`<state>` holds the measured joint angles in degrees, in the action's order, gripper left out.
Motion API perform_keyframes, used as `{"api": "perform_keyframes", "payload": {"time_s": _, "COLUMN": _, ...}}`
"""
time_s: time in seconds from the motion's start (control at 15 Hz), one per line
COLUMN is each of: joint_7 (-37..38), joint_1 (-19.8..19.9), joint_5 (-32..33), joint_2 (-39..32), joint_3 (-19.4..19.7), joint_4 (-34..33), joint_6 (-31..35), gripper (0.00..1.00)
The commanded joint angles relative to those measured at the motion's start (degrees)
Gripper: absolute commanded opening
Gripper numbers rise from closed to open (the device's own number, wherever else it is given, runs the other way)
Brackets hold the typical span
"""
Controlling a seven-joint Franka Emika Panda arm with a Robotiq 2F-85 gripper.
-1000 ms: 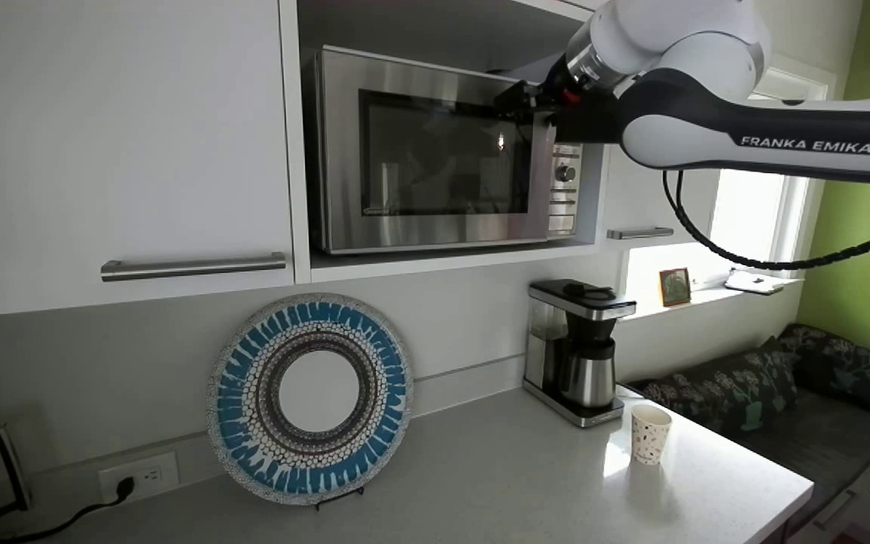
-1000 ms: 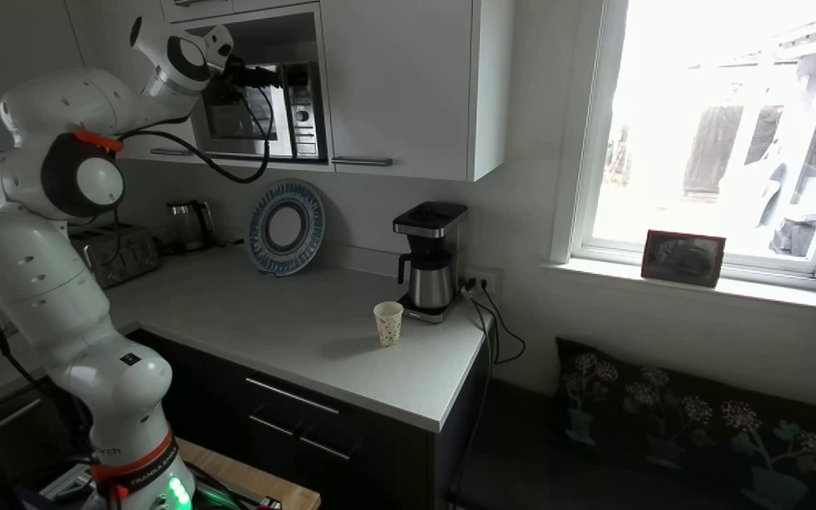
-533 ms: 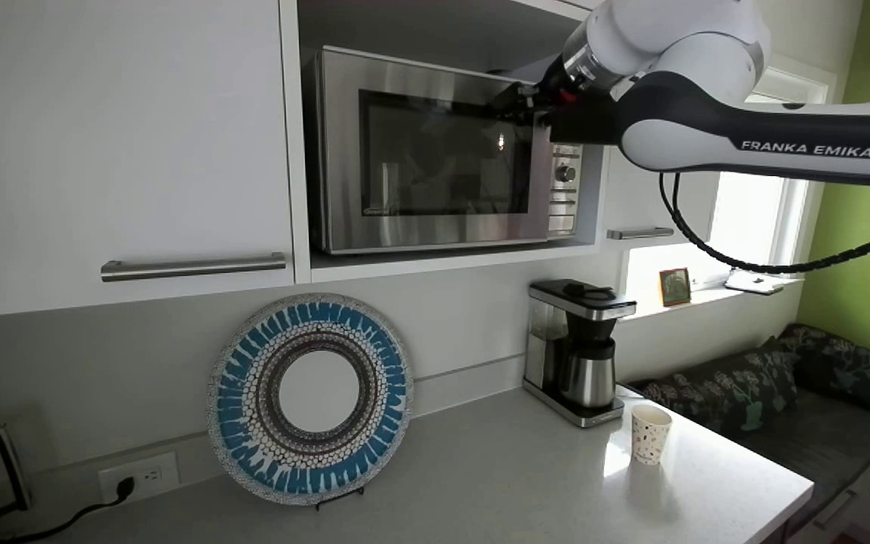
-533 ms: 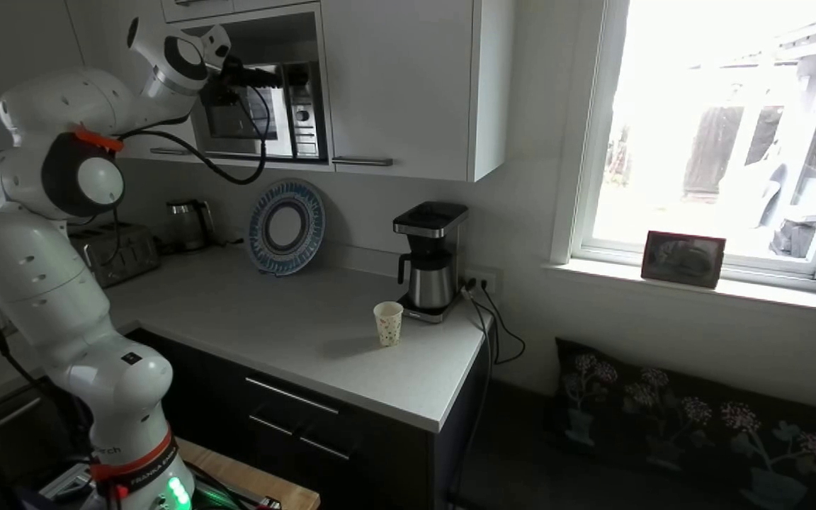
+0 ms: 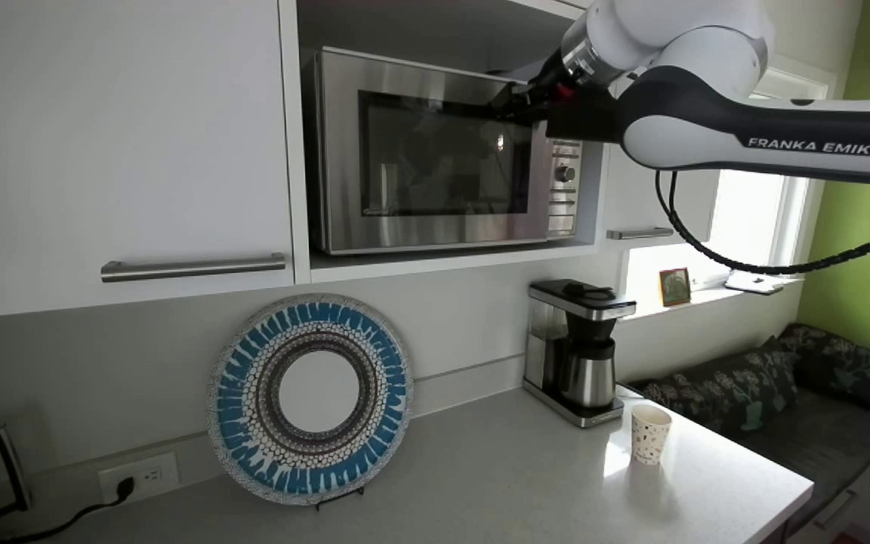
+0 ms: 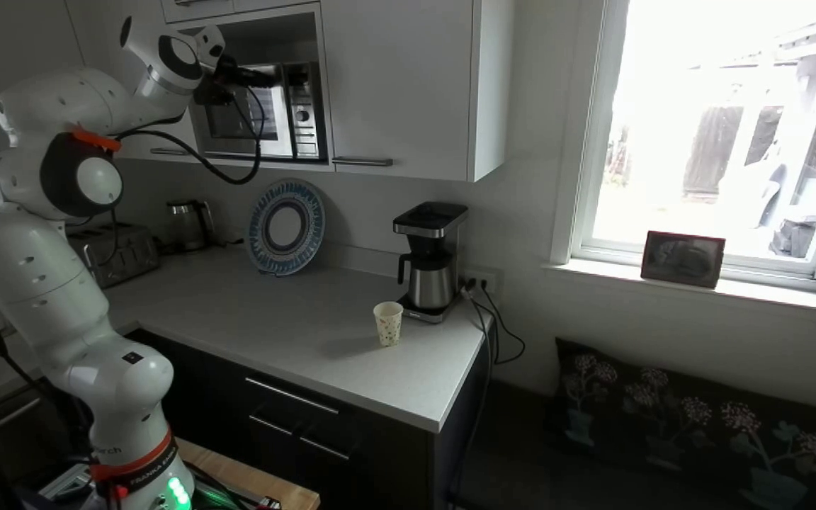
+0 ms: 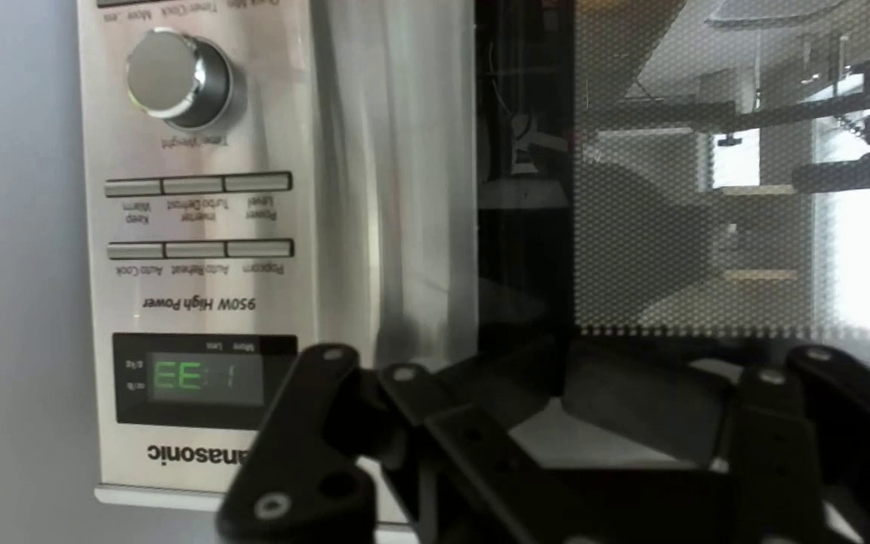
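Wrist view, lettering upside down; microwave control panel (image 7: 197, 291): "anasonic", first letter hidden; "950W High Power"; buttons (image 7: 196, 249) labelled Popcorn, Auto Reheat, Auto Cook, Power Level, Inverter Turbo Defrost, Keep Warm; "Time/Weight" by the knob (image 7: 178, 79); display (image 7: 205, 378) reads 1:33; "FRANKA EMIKA" on the robot arm (image 5: 737, 125) in an exterior view; same name, partly legible, on the robot base (image 6: 142, 460).

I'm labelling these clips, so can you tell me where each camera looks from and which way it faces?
Wrist view: on the wrist, facing the microwave; the gripper shows at the bottom.
Exterior view: before the wall cabinets, facing them and the plate; arm and gripper enter from picture right.
Exterior view: standing back, facing the counter and window; arm, base to gripper, at picture left.
Both exterior views share plate, coffee maker and cup; all three, the microwave.
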<state>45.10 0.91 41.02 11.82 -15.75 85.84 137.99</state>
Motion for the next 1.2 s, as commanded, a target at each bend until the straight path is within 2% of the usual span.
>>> {"api": "perform_keyframes", "payload": {"time_s": 0.0, "joint_7": 3.1, "joint_1": 0.4, "joint_5": 1.2, "joint_2": -4.6, "joint_3": 1.7, "joint_4": -2.9, "joint_6": 5.4, "gripper": 0.0}}
{"api": "perform_keyframes", "payload": {"time_s": 0.4, "joint_7": 2.9, "joint_1": 0.7, "joint_5": 0.0, "joint_2": -7.8, "joint_3": 3.8, "joint_4": -4.8, "joint_6": 12.7, "gripper": 0.0}}
{"api": "perform_keyframes", "payload": {"time_s": 0.53, "joint_7": 2.9, "joint_1": 0.5, "joint_5": -0.8, "joint_2": -7.5, "joint_3": 4.0, "joint_4": -4.4, "joint_6": 12.8, "gripper": 0.0}}
{"api": "perform_keyframes", "payload": {"time_s": 0.6, "joint_7": 3.0, "joint_1": 0.5, "joint_5": -0.9, "joint_2": -7.2, "joint_3": 3.9, "joint_4": -4.6, "joint_6": 12.0, "gripper": 0.25}}
{"api": "perform_keyframes", "payload": {"time_s": 0.67, "joint_7": 2.2, "joint_1": 0.2, "joint_5": -1.5, "joint_2": -6.3, "joint_3": 3.8, "joint_4": -4.3, "joint_6": 11.0, "gripper": 0.26}}
{"api": "perform_keyframes", "payload": {"time_s": 0.73, "joint_7": 1.5, "joint_1": 0.0, "joint_5": -2.0, "joint_2": -5.4, "joint_3": 3.7, "joint_4": -4.0, "joint_6": 8.4, "gripper": 0.31}}
{"api": "perform_keyframes", "payload": {"time_s": 1.13, "joint_7": -3.6, "joint_1": -1.3, "joint_5": -5.8, "joint_2": -0.6, "joint_3": 3.3, "joint_4": -4.0, "joint_6": -9.3, "gripper": 0.78}}
